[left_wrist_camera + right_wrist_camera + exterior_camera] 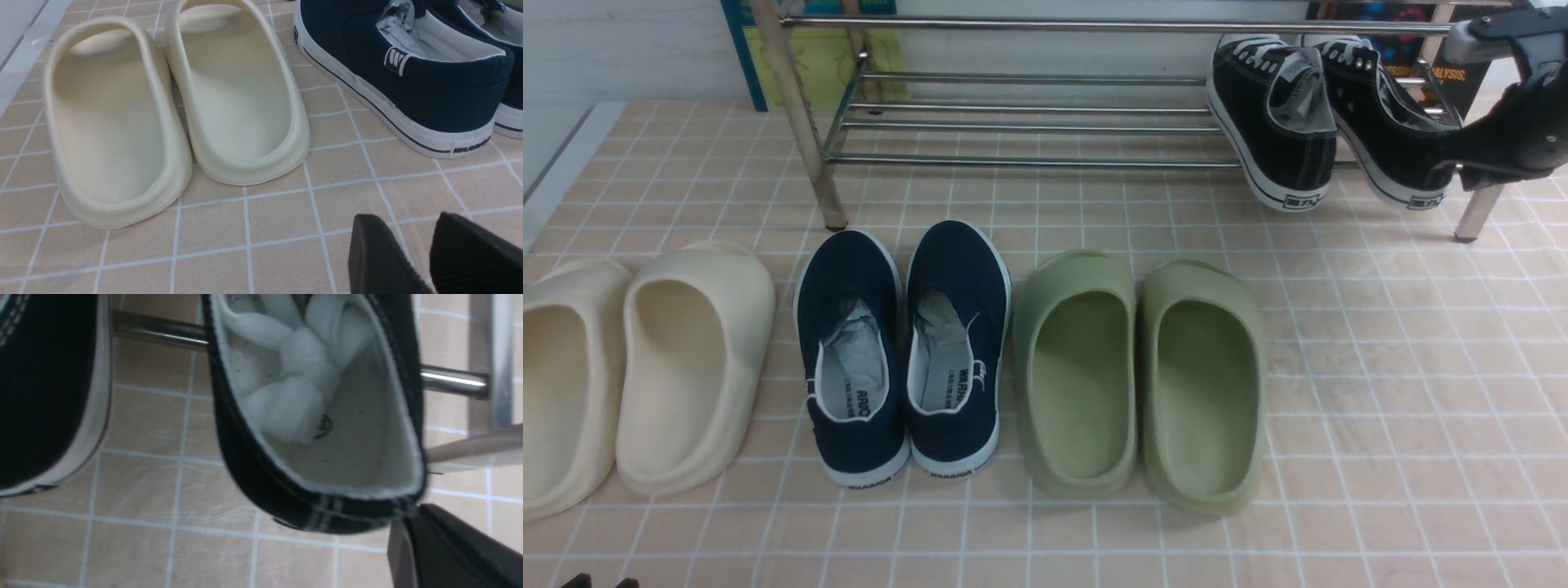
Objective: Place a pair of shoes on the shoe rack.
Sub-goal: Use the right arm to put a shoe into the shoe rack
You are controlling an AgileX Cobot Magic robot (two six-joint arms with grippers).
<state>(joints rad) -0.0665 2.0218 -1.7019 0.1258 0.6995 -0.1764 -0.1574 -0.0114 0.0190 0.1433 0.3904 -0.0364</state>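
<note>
— What's the floor (pixel 1380 367) like?
— Small square tiles, peach-coloured, with white grout. A pale smooth strip (pixel 556 163) borders them on the left.
— And the far side?
— A white wall (pixel 629 49), faintly lined like painted brick. A blue-framed poster (pixel 825 57) with a yellow-green face stands against it at far left, and a dark printed board (pixel 1380 10) with orange lettering at far right.
— The light?
— Soft and even, with a dull sheen on the right-hand tiles.

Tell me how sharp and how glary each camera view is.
Front view: sharp, evenly lit, bright glints on the rack bars. Left wrist view: crisp on the cream slippers, soft shadows only. Right wrist view: smeared, the black sneaker fuzzy, glare on a bar.
</note>
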